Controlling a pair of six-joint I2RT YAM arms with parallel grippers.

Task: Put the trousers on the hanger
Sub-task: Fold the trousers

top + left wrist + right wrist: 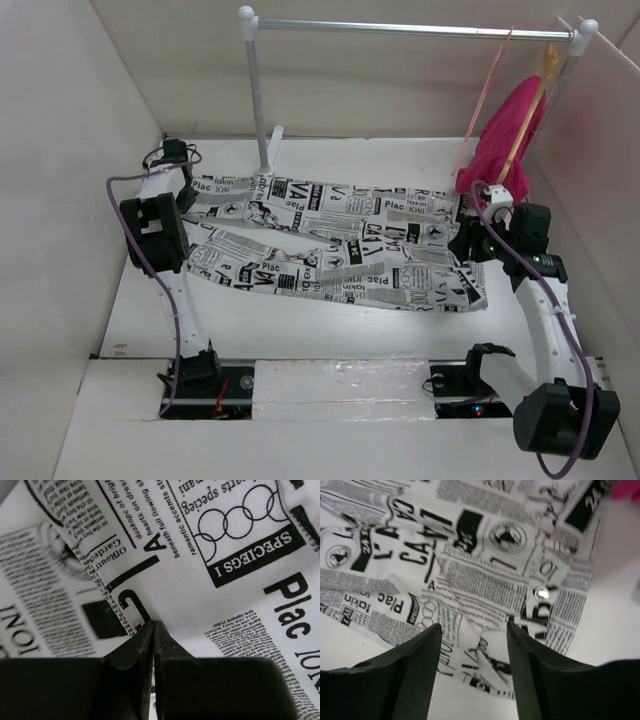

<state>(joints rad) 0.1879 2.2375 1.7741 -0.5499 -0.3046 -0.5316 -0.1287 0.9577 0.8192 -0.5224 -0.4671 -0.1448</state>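
Trousers (340,245) of white newspaper-print cloth are what we are grasping, left fingers (132,655) clenched at a leg end, right fingers (415,670) released above the waist, needing closing next.

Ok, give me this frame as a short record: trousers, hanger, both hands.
trousers: spread on the table, legs pointing left
hanger: bare, hanging on the rail beside the pink garment
left hand: shut, tips at a fold of a leg
right hand: open, over the waist end
task: not yet done
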